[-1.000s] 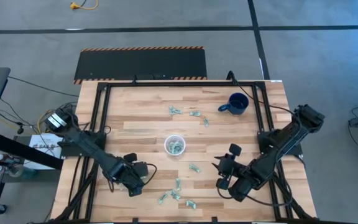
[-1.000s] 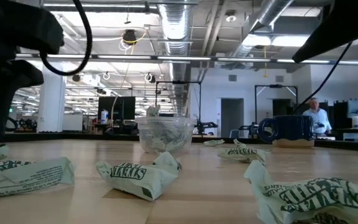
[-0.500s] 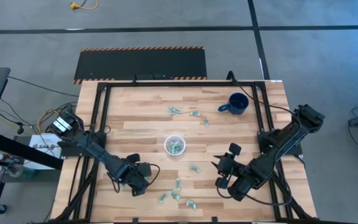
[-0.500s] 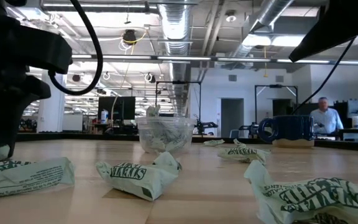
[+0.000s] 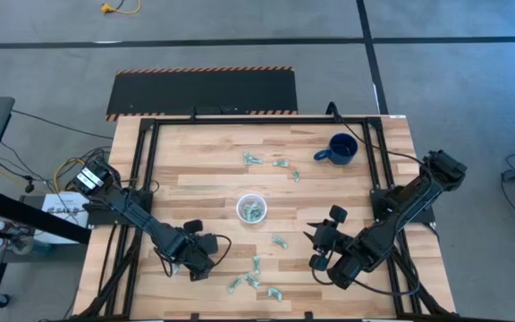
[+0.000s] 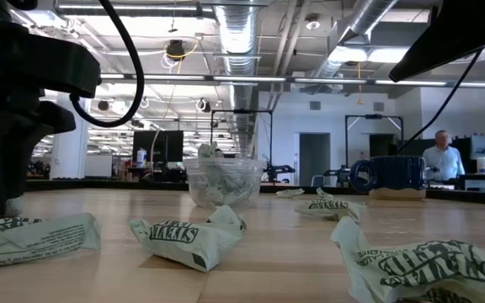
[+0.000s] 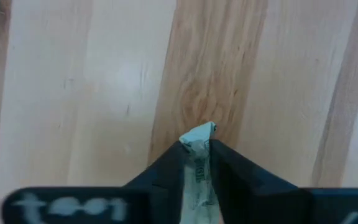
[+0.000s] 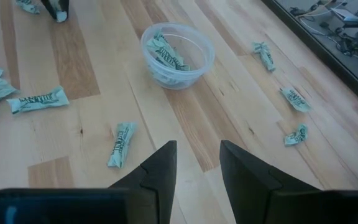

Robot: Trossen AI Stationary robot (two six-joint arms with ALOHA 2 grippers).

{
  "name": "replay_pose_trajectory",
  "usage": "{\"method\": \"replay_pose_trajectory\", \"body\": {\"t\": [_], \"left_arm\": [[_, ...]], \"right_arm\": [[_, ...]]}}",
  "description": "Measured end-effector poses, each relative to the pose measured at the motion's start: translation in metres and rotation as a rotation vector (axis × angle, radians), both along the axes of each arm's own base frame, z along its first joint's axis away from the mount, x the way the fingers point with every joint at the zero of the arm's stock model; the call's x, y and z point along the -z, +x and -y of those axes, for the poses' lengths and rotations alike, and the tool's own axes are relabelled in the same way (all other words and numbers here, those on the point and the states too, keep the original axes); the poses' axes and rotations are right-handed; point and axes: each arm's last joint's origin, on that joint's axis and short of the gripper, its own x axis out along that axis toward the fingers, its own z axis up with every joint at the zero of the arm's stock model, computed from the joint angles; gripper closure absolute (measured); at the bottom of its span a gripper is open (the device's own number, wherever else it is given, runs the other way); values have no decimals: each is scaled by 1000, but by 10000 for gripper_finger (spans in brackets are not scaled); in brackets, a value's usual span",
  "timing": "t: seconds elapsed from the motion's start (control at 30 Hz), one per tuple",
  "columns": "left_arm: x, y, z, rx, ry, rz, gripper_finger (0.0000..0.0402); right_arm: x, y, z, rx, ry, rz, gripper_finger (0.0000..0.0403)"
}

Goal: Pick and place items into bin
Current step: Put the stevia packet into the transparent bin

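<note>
Wrapper [image 7: 199, 163] pinched between the left gripper's [image 7: 197, 149] fingers, cup [image 5: 251, 209] ahead and to its right.

Seen from the left wrist, the jaws stand narrow and closed on the pale green piece, its long axis running out between them with the tip poking past. In the high view that gripper [image 5: 197, 260] sits low at the table's [image 5: 195, 170] near-left part, with the cup farther in toward the middle, so the carry likely runs inward and rightward. The right gripper [image 8: 197, 163] waits at the near right, part open and empty, with a loose piece [image 8: 121, 144] just ahead of it. Beyond the cup, more pieces [image 5: 253, 159] lie before the blue mug [image 5: 340, 149].
</note>
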Motion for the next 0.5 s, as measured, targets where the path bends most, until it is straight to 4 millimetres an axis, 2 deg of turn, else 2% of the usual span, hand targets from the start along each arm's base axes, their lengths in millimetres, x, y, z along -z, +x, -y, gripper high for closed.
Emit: {"method": "replay_pose_trajectory", "body": {"t": [0.13, 0.3, 0.4, 0.5], "left_arm": [[0, 0, -1, 4, 12, 4, 389], [-6, 5, 2, 30, 23, 13, 392], [-18, 14, 8, 72, 31, 54, 393], [-37, 23, 10, 115, 117, 90, 399]], "right_arm": [[0, 0, 0, 0, 1, 1, 285], [0, 0, 0, 0, 0, 1, 285], [0, 0, 0, 1, -2, 3, 285], [0, 0, 0, 6, -13, 14, 285]]}}
